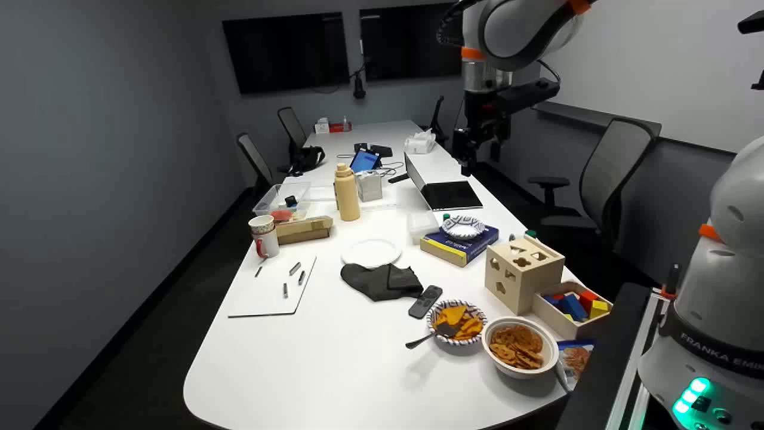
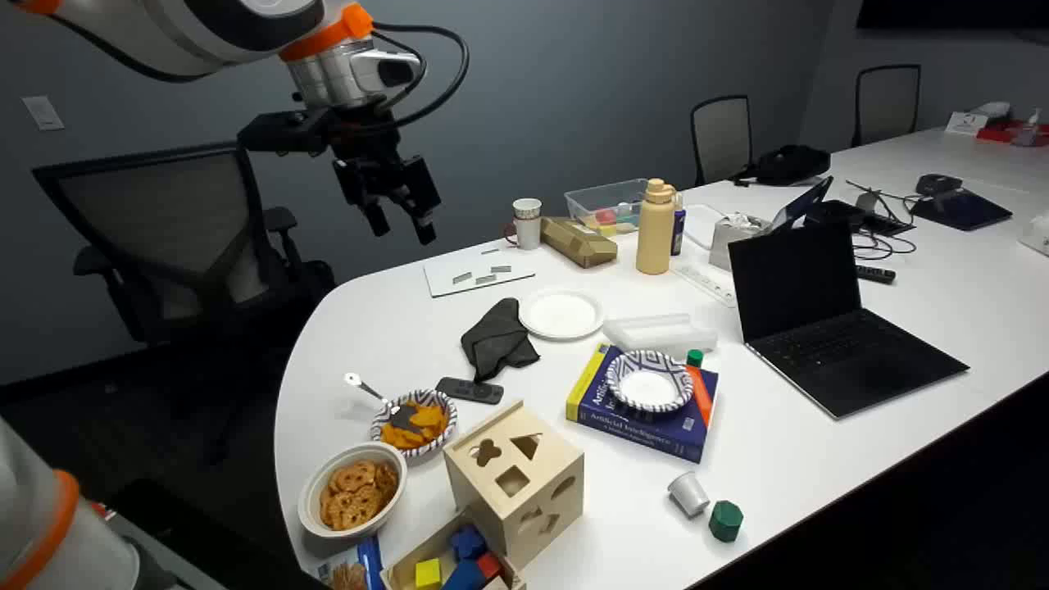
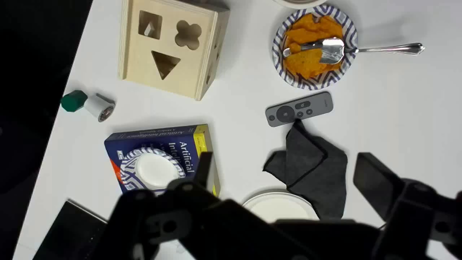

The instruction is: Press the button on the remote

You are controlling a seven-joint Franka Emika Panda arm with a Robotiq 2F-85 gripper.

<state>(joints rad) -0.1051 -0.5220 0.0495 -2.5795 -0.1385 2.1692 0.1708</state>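
Note:
The remote is a small slim dark grey bar with a large round pad and several smaller buttons. It lies flat on the white table, buttons up, in both exterior views and in the wrist view. A corner of the black cloth reaches its long edge. My gripper is open and empty, high above the table, in both exterior views. In the wrist view my gripper has its fingers wide apart, with the remote ahead of them and the cloth showing between them.
A patterned bowl with orange chips and a spoon stands close beside the remote. A wooden shape box, a blue book bearing a bowl, and a white plate lie around. A laptop and bottle stand farther off.

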